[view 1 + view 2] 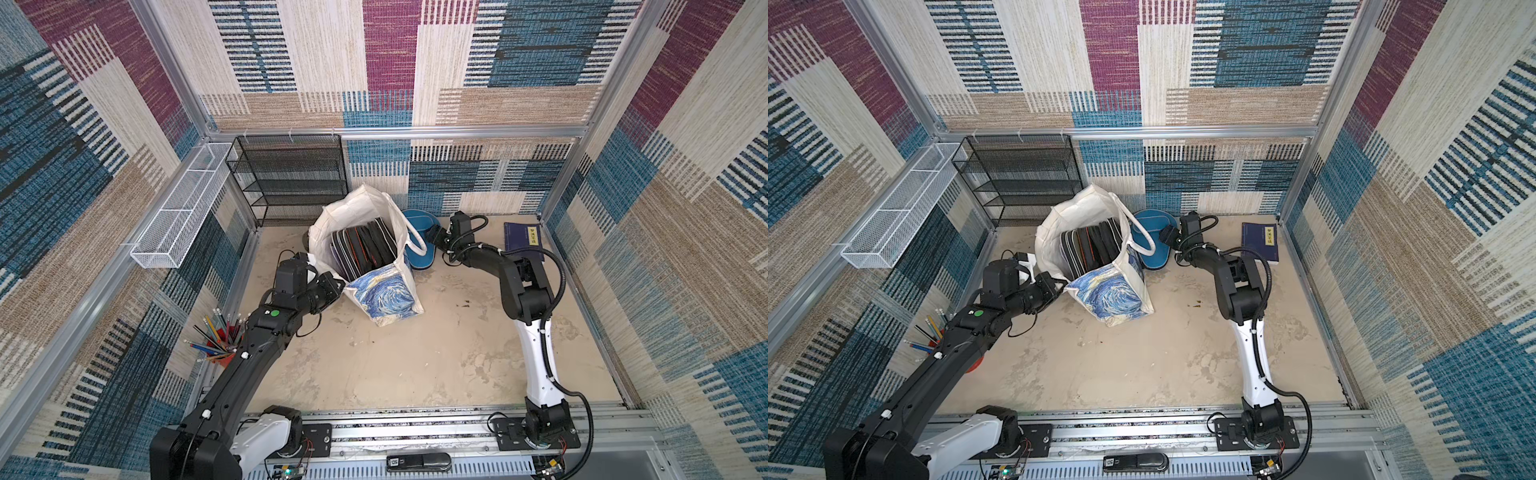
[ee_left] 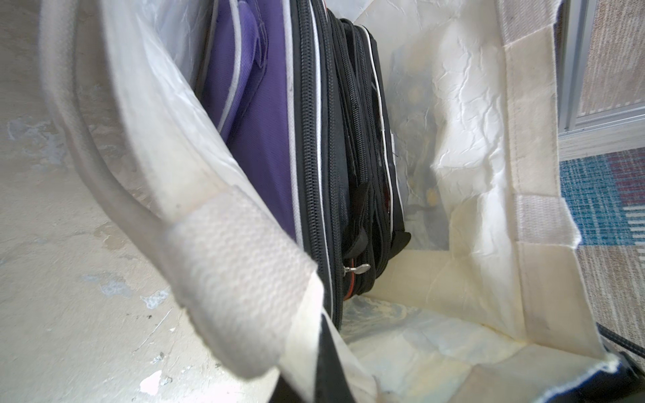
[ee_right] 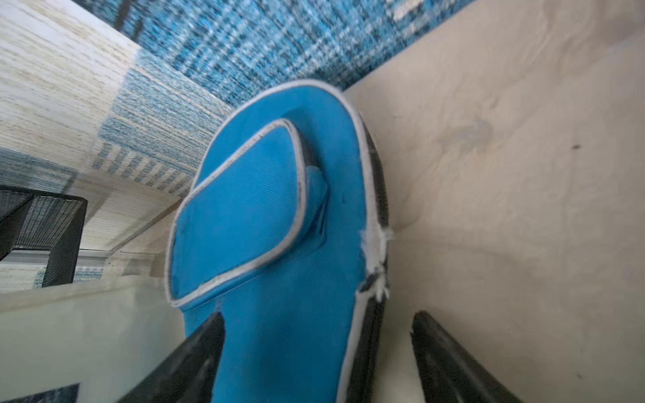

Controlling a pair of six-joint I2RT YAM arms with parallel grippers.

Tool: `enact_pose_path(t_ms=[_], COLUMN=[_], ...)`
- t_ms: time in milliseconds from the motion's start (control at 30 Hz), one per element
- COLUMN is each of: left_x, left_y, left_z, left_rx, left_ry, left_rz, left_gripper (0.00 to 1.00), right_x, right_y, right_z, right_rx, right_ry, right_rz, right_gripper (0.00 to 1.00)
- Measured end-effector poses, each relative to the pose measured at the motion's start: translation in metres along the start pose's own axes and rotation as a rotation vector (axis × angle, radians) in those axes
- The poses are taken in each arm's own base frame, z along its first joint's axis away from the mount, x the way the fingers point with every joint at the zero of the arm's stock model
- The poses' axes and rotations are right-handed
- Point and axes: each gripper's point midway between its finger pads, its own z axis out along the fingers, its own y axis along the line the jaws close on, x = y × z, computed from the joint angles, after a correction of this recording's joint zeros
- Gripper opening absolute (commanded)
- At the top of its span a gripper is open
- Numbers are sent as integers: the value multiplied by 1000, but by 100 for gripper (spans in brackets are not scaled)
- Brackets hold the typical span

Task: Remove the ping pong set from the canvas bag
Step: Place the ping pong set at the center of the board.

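Blue ping pong case (image 1: 415, 221) is out of the canvas bag (image 1: 382, 297). It's flat on the surface (image 1: 415, 353), just beside the bag's right side, round end toward the back wall. In the right wrist view the case (image 3: 279, 209) lies on the surface with nothing lifting it.

Your right end effector (image 3: 317, 315) is wide open. Its jaws straddle the case's narrow handle end with a gap on at least one side, so it holds nothing. My read: the spot was picked to be clear of the bag mouth.

The bag (image 1: 1113, 295) stands upright and open in both top views. Other zipped cases (image 2: 314, 139), black and purple, stand on edge inside.

Your left end effector (image 1: 334, 284) is fully closed at the near left rim, by the strap (image 2: 237, 265). It looks pinched on the cloth, and I'd say that's what spreads the mouth and stops the bag tipping.

Removal looks done for the blue one. Pull the right arm straight back off the handle so you don't drag it.
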Motion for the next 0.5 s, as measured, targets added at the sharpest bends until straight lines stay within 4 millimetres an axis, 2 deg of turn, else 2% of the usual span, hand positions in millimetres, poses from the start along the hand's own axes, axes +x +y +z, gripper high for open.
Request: enact_pose_path(t_ms=[67,267,400,500], left_x=[0,0,1,0], left_y=[0,0,-2,-3], left_z=[0,5,6,7], left_rx=[0,15,30,37], left_ry=[1,4,4,1], left_rz=[0,2,6,8], left_gripper=[0,0,0,0], right_x=[-10,-40,-50,-57], right_y=[10,45,67,101], right_z=[-14,-65,-103,-138], right_rx=[-8,-60,-89,-129], right_ry=[-30,-111,-148,-184], right_rz=[-25,-99,-160,-238], right_gripper=[100,99,99,99])
